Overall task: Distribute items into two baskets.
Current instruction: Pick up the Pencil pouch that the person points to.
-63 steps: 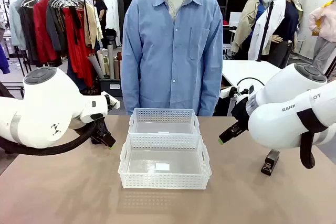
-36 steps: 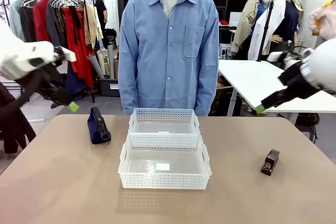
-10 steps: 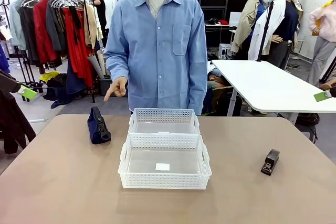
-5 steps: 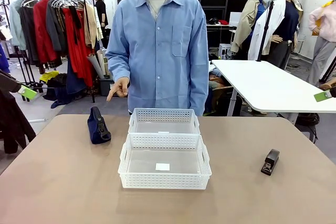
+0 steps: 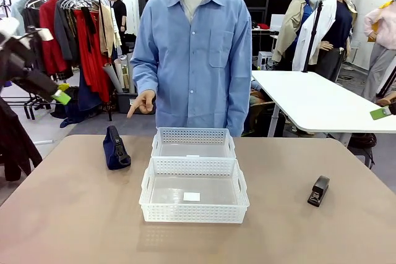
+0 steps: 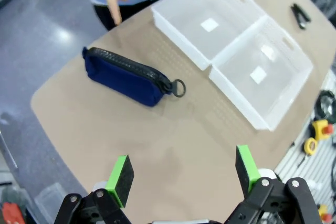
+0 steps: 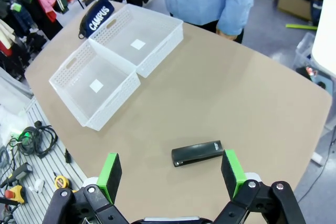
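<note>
The navy pouch [image 5: 116, 148] lies on the table left of the two white baskets, which stand end to end at the middle: one far [image 5: 193, 135], one near [image 5: 193, 214], both empty. The small black stapler [image 5: 318, 191] lies at the right. My left gripper [image 5: 59, 94] hangs open, high off the table's left side. From its wrist, the left gripper [image 6: 184, 174] looks down on the pouch [image 6: 126, 77], the far basket [image 6: 226, 19] and the near basket [image 6: 283, 72]. My right gripper [image 7: 171, 172] is open above the stapler [image 7: 197, 153]; beyond it are the far basket [image 7: 149, 35], near basket [image 7: 84, 77] and pouch [image 7: 98, 17].
A person in a blue shirt stands at the far edge, one hand [image 5: 141, 103] pointing down toward the pouch. Bare tabletop [image 5: 74, 214] surrounds the baskets. A white table [image 5: 309, 103] stands behind at the right, a clothes rack [image 5: 74, 29] at the back left.
My left gripper has swung rightward and up, further into the front view. The person's pointing hand and my right gripper have hardly moved.
</note>
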You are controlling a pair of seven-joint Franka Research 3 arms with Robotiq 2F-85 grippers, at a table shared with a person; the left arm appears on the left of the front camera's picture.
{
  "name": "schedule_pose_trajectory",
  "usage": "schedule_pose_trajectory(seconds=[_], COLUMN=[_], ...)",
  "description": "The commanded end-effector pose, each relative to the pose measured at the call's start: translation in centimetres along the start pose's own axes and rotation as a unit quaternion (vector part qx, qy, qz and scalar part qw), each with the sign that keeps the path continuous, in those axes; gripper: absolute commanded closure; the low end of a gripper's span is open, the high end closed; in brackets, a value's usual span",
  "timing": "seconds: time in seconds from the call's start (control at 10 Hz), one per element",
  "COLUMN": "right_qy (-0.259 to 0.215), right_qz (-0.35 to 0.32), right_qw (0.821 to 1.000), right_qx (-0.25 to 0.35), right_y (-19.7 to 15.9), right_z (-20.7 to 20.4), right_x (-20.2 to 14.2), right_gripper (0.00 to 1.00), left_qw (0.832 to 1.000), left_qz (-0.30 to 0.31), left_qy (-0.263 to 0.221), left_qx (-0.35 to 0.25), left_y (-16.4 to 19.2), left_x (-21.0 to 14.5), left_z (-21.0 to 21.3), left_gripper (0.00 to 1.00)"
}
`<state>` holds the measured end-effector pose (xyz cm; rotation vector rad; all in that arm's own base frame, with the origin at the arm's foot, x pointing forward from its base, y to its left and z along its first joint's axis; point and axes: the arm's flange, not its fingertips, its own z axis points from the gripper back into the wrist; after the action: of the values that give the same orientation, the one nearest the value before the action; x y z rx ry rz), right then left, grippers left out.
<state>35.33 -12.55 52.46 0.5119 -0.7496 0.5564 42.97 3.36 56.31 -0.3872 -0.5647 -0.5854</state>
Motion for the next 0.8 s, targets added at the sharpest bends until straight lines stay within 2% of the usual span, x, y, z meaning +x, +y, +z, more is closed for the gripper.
schedule_pose_trajectory(seconds=[0.0, 0.1, 0.3, 0.6, 0.7], right_qy=[-0.013, -0.013, -0.013, -0.013, -0.013], right_qz=[0.011, 0.011, 0.011, 0.011, 0.011], right_qw=[1.0, 1.0, 1.0, 1.0, 1.0], right_qx=[0.007, 0.007, 0.007, 0.007, 0.007], right_y=[-0.2, -0.2, -0.2, -0.2, -0.2], right_z=[0.0, 0.0, 0.0, 0.0, 0.0], right_x=[0.1, 0.1, 0.1, 0.1, 0.1], right_gripper=[0.0, 0.0, 0.0, 0.0, 0.0], left_qw=[0.997, 0.996, 0.987, 0.969, 0.956], left_qz=[0.055, 0.061, 0.112, 0.181, 0.227], left_qy=[0.041, 0.065, 0.107, 0.129, 0.125], left_qx=[0.018, 0.027, 0.045, 0.109, 0.134], left_y=[0.8, 0.8, 1.3, 2.4, 2.5], left_x=[3.5, 5.0, 7.8, 10.5, 11.2], left_z=[-1.9, -3.4, -5.8, -9.1, -10.5], left_gripper=[0.0, 0.0, 0.0, 0.0, 0.0])
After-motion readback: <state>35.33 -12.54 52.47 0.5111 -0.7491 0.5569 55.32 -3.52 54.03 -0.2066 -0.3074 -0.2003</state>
